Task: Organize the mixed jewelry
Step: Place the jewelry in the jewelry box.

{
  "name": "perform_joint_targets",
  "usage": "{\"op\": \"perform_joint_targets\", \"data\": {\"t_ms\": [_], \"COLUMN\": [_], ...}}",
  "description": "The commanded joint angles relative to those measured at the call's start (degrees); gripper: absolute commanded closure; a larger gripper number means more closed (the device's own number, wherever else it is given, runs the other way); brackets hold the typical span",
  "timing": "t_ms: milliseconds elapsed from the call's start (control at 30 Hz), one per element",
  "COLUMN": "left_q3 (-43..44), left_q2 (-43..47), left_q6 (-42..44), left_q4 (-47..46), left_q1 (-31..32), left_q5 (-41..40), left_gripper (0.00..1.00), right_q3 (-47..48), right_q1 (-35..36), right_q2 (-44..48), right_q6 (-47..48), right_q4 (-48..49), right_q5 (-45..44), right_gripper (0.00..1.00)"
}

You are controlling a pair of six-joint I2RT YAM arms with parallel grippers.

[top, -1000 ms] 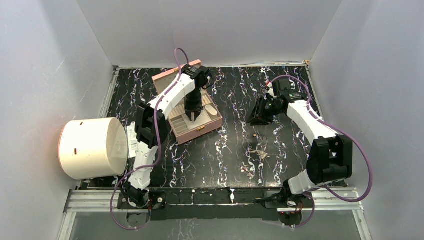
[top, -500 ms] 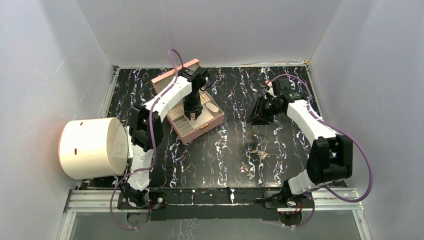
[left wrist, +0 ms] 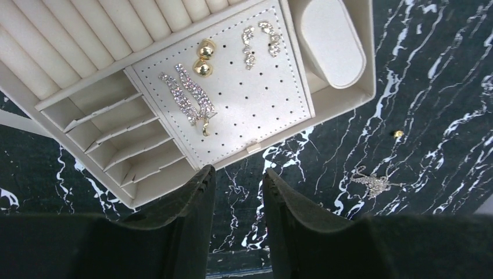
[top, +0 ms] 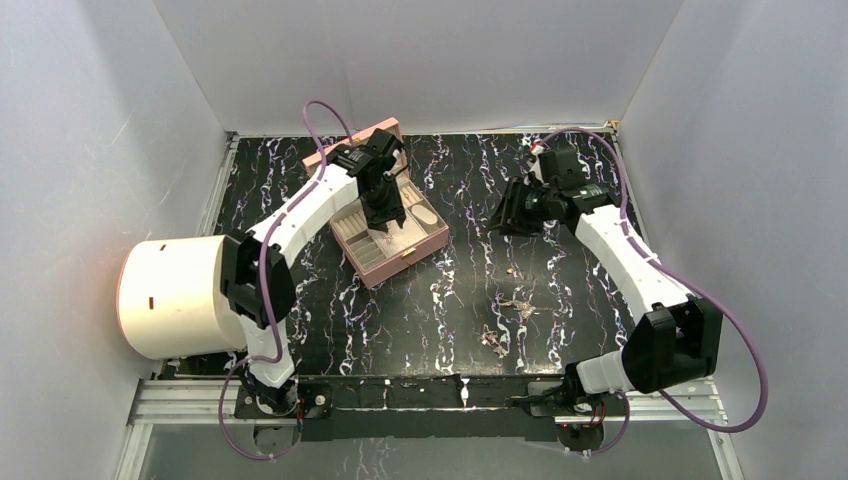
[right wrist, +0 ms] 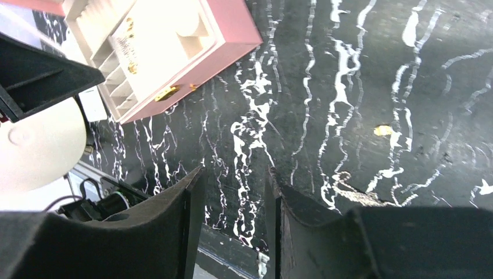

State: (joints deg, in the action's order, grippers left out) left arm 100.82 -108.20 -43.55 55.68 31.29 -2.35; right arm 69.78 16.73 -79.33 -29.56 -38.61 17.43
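Note:
The pink jewelry box [top: 418, 252] stands open at the back left. Its cream tray [left wrist: 256, 104] holds two gold studs [left wrist: 202, 58], a long crystal pair [left wrist: 189, 99] and a small crystal pair [left wrist: 258, 38]. My left gripper [top: 386, 224] hovers over the box's front part, open and empty; its jaw tips [left wrist: 238, 171] hang over the box's front edge. Loose jewelry lies on the table: a gold bit [top: 513, 270], a silvery piece [top: 517, 305] and a cluster [top: 493, 341]. My right gripper [top: 503, 220] is open and empty, above the table behind the gold bit [right wrist: 382, 130].
A big white cylinder [top: 180, 295] lies at the left edge. A white tag [right wrist: 93, 104] lies by the box's left side. Grey walls close in the table on three sides. The box's lid [top: 345, 145] stands up behind it.
My left arm's elbow has swung left and its gripper has shifted slightly back over the box. My right gripper has moved a little back and up. Both stay open.

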Motion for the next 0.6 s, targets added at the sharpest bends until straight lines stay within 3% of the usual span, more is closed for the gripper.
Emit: {"op": "perform_joint_targets", "data": {"t_ms": [0, 333, 433, 567], "left_q3": [-3.3, -15.3, -16.9, -18.8], "left_q2": [9.6, 32.2, 36.5, 39.4], "left_q6": [-0.4, -6.8, -7.1, -6.0], "left_q4": [-4.9, -8.3, -8.5, -10.5], "left_q1": [-0.3, -0.4, -0.5, -0.6], "left_q5": [-0.5, -25.9, -30.0, -32.2], "left_gripper": [0.66, 0.62, 0.59, 0.47], "right_q3": [5.0, 18.6, 24.1, 30.4], "right_q1": [7.6, 24.2, 28.3, 33.1], "right_q2": [-0.1, -14.9, -21.4, -28.2], "right_q6": [0.5, 6.1, 8.4, 10.8], "right_q4": [3.9, 5.8, 4.2, 2.9], "right_q5": [-5.3, -13.5, -15.7, -19.9], "right_gripper": [0.50, 0.50, 0.49, 0.49]}}
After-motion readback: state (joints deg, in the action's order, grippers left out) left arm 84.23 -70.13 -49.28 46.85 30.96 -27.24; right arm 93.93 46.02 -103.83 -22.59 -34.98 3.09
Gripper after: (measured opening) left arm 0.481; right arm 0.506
